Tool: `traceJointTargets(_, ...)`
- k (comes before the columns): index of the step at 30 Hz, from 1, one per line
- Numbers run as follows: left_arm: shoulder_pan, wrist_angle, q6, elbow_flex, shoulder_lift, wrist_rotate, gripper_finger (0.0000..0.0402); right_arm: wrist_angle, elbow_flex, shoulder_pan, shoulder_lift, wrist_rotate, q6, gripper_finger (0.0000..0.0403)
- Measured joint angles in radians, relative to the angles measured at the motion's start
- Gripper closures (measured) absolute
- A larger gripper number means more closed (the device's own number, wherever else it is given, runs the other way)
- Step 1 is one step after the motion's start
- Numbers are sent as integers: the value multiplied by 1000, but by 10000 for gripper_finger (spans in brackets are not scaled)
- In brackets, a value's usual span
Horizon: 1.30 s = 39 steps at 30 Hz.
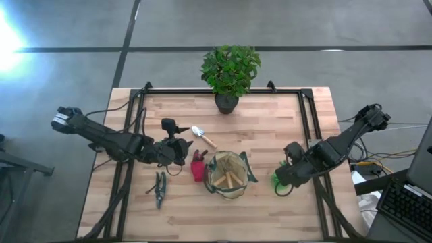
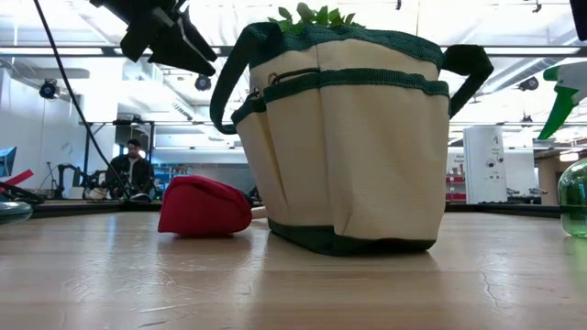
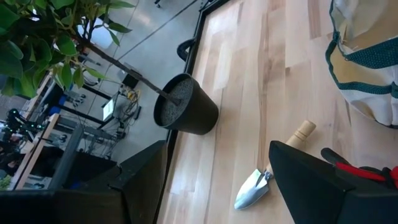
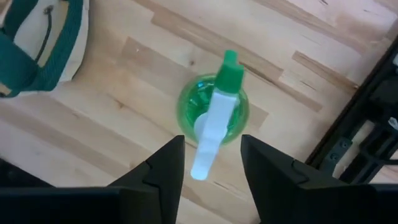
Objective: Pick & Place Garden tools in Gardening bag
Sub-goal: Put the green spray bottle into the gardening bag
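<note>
The khaki gardening bag [image 1: 228, 175] with green trim stands upright mid-table, wooden handles showing inside it. Left of it lie a red glove [image 1: 197, 165], a wooden-handled trowel [image 3: 255, 190] and dark pruners [image 1: 160, 189]. The green spray bottle [image 4: 214, 112] stands upright on the table to the bag's right. My right gripper [image 4: 211, 149] hangs open above it, pointing down, one finger on each side of the white trigger head; no touch shows. My left gripper [image 1: 183, 150] hovers open beside the glove, above the table.
A leafy plant in a black pot [image 1: 227, 101] stands at the far edge, centre. Black frame rails [image 1: 312, 128] run along the table's left, right and far sides. Bare wood lies along the near edge [image 1: 223, 219].
</note>
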Motion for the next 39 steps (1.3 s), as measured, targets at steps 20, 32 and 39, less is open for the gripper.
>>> traceJointTargets(20, 0, 2, 1, 0, 0, 0, 117, 6, -23, 0, 44, 1, -53, 293)
traceJointTargets(32, 0, 3, 2, 0, 0, 0, 117, 8, -121, -1, 43, -9, 26, 314)
traceJointTargets(39, 0, 24, 18, 0, 0, 0, 117, 9, -93, -1, 41, -10, -33, 361)
